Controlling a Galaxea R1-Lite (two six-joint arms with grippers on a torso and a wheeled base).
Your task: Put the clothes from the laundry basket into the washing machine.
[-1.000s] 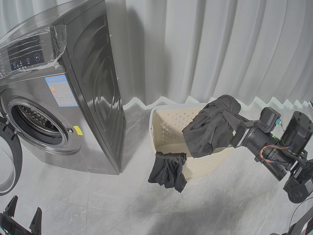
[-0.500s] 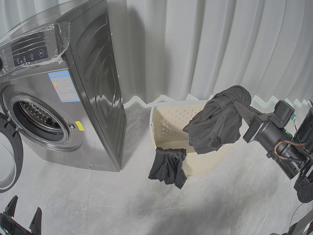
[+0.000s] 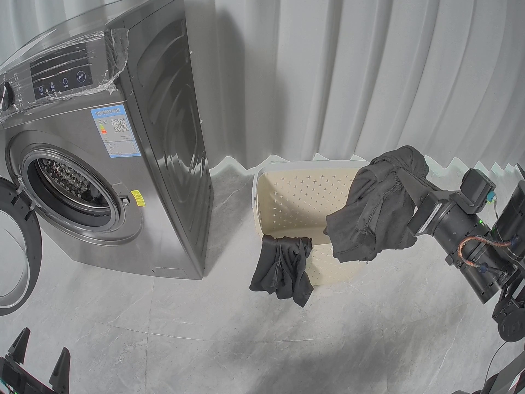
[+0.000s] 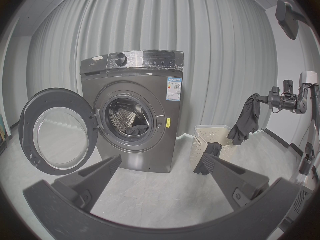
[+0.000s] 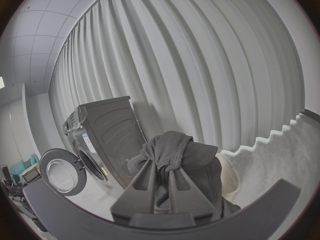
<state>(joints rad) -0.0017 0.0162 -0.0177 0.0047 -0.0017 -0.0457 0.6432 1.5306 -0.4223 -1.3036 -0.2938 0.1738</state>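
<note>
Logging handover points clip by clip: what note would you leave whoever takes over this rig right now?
Right gripper: jaws shut on a dark grey cloth garment, held in the air at the right side of the cream perforated plastic laundry basket.
Left gripper: jaws open, empty, raised well above the floor, facing the grey front-loading washing machine.
Its round door stands open; a second dark garment hangs over the basket's front rim.
Done: one dark garment lies in the drum.
Left: load the held garment, then the draped one.
</note>
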